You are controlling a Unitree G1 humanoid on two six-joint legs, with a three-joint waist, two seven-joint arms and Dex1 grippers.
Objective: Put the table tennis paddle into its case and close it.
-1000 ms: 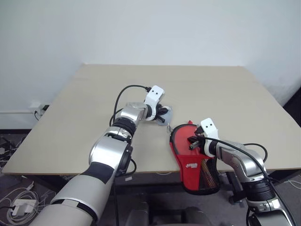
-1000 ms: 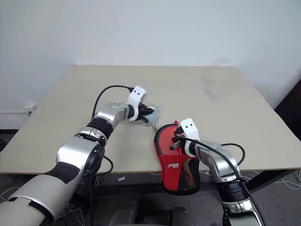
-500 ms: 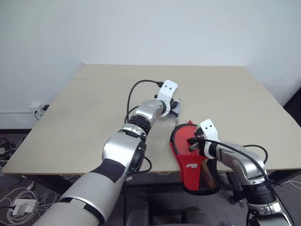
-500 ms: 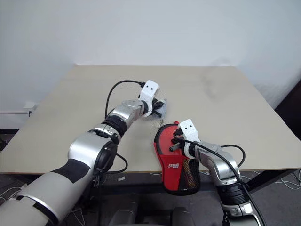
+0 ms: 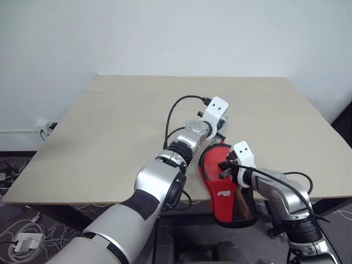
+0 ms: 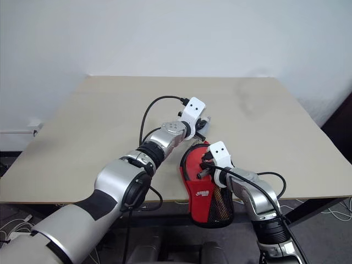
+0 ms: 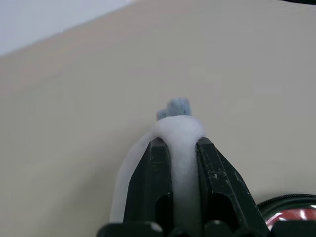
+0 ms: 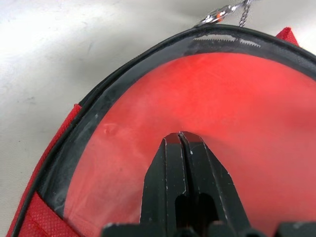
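The left gripper (image 7: 180,148) is clamped on a white pad with a blue tip (image 7: 177,129), held over the table (image 5: 110,121) just beyond the case (image 5: 223,190). The right gripper (image 8: 180,148), its fingers pressed together and empty, rests on the red paddle (image 8: 197,113) lying inside the case at the table's near edge. The paddle looks already in; the zipper rim (image 8: 113,84) appears open, so closing is left.

The left arm stretches forward and across toward the right, its left gripper (image 7: 180,148) narrowly parted with both fingers (image 7: 159,168) clamped on something white and soft. The right arm is bent low at the right, its right gripper (image 8: 180,140) fully closed, fingertips pressed together, angled downward.
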